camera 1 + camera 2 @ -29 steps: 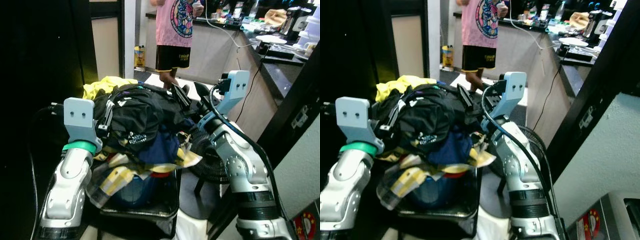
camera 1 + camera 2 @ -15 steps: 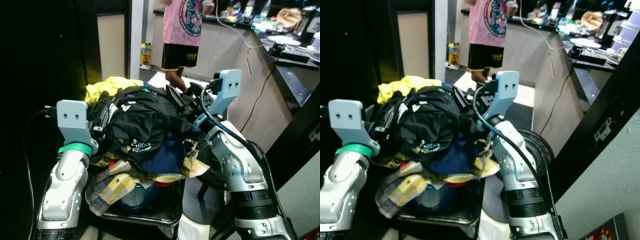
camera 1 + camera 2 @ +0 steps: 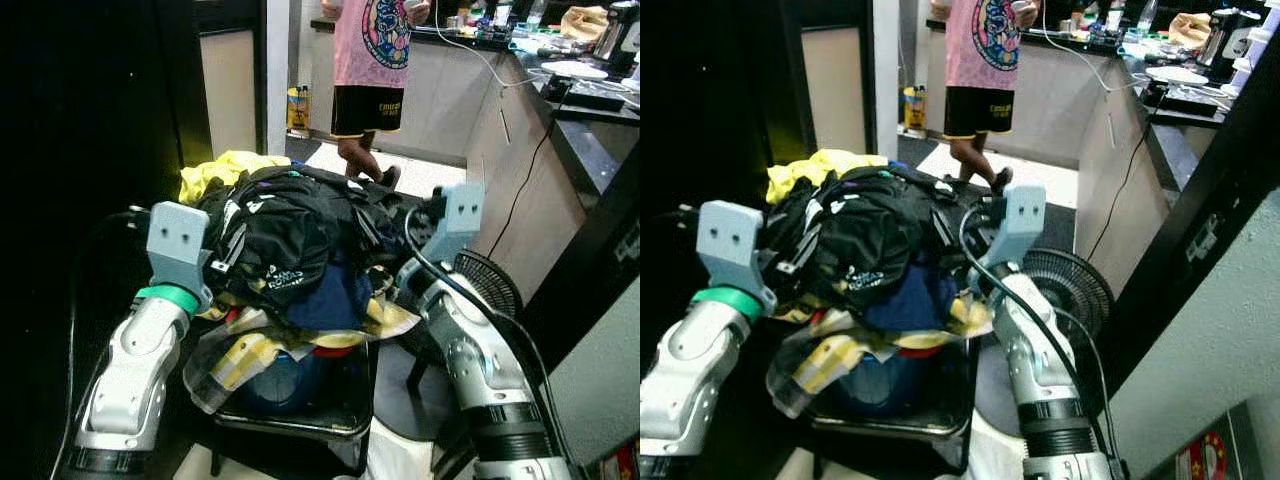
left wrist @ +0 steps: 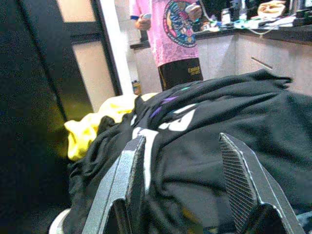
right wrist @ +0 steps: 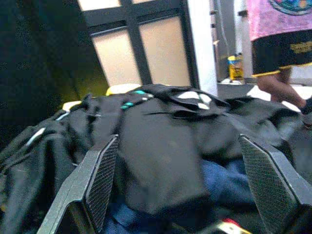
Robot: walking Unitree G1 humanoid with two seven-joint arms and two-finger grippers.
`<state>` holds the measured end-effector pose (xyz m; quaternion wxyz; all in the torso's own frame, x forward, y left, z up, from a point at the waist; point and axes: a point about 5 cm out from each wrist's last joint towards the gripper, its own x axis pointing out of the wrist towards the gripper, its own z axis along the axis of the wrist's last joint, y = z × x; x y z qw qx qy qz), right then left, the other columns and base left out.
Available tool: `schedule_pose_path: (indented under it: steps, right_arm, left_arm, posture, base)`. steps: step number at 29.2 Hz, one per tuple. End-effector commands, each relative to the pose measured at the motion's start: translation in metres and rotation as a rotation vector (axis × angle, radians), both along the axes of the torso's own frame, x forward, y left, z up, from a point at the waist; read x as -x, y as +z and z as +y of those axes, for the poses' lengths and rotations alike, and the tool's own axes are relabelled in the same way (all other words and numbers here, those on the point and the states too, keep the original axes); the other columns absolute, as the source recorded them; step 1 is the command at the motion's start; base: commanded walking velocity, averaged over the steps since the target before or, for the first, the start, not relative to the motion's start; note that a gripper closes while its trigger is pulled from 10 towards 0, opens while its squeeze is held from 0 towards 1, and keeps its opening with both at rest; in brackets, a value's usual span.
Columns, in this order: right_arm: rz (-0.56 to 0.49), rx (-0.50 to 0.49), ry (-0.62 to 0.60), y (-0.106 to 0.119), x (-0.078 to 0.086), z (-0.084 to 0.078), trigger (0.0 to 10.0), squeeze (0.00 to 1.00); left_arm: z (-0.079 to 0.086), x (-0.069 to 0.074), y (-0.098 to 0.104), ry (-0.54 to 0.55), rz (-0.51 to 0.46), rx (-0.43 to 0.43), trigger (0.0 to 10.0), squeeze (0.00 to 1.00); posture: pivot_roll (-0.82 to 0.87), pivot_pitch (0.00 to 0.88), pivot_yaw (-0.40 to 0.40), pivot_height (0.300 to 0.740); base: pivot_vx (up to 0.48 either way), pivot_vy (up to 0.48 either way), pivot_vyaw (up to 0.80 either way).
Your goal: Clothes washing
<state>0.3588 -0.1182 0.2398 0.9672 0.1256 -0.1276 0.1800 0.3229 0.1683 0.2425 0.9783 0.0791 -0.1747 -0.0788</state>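
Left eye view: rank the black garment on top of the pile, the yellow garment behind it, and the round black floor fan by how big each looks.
1. Black garment, clearly largest.
2. and 3. Yellow garment and round black floor fan look about alike; both are partly hidden, so I won't rank them.

The heaped pile of black, navy and yellow clothes (image 3: 290,260) spills over a round blue tub on a black seat, hiding much of the tub. The left hand (image 4: 187,190) and right hand (image 5: 187,187) are held open at the heap, their fingertips not buried in the fabric. The person in a pink printed shirt and black shorts (image 3: 372,70) is cut off at the top edge. Items on the dark kitchen bench (image 3: 575,95) are too small to identify.
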Motion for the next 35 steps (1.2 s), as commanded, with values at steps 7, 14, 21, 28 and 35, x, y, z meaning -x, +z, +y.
schedule_pose_path:
  steps: [7, 14, 21, 28, 35]
  right_arm:
    - [0.002, 0.04, -0.014, -0.008, -0.005, -0.005, 10.0, 0.0]
    - [-0.018, 0.033, 0.016, -0.006, -0.009, -0.004, 10.0, 0.0]
    - [-0.043, -0.019, 0.093, 0.001, -0.01, 0.008, 10.0, 0.0]
    - [-0.073, -0.026, 0.217, 0.015, -0.012, 0.04, 10.0, 0.0]
    - [-0.077, -0.026, 0.258, 0.016, -0.011, 0.049, 10.0, 0.0]
  left_arm:
    - [0.001, -0.007, -0.005, -0.024, 0.043, -0.025, 10.0, 0.0]
    - [0.003, -0.008, -0.005, -0.029, 0.059, -0.047, 10.0, 0.0]
    - [0.009, -0.011, -0.004, -0.015, 0.063, -0.055, 10.0, 0.0]
    - [0.016, -0.013, 0.0, -0.013, 0.075, -0.013, 10.0, 0.0]
    - [0.014, -0.007, 0.001, -0.045, 0.057, 0.006, 10.0, 1.0]
  posture:
    - [0.05, 0.049, 0.078, 0.74]
    - [0.06, 0.062, 0.103, 0.74]
    - [0.06, 0.07, 0.116, 0.74]
    - [0.05, 0.058, 0.082, 0.74]
    - [0.05, 0.041, 0.051, 0.74]
  base:
    - [0.0, 0.0, 0.0]
    - [0.0, 0.0, 0.0]
    - [0.0, 0.0, 0.0]
    - [0.0, 0.0, 0.0]
    - [0.0, 0.0, 0.0]
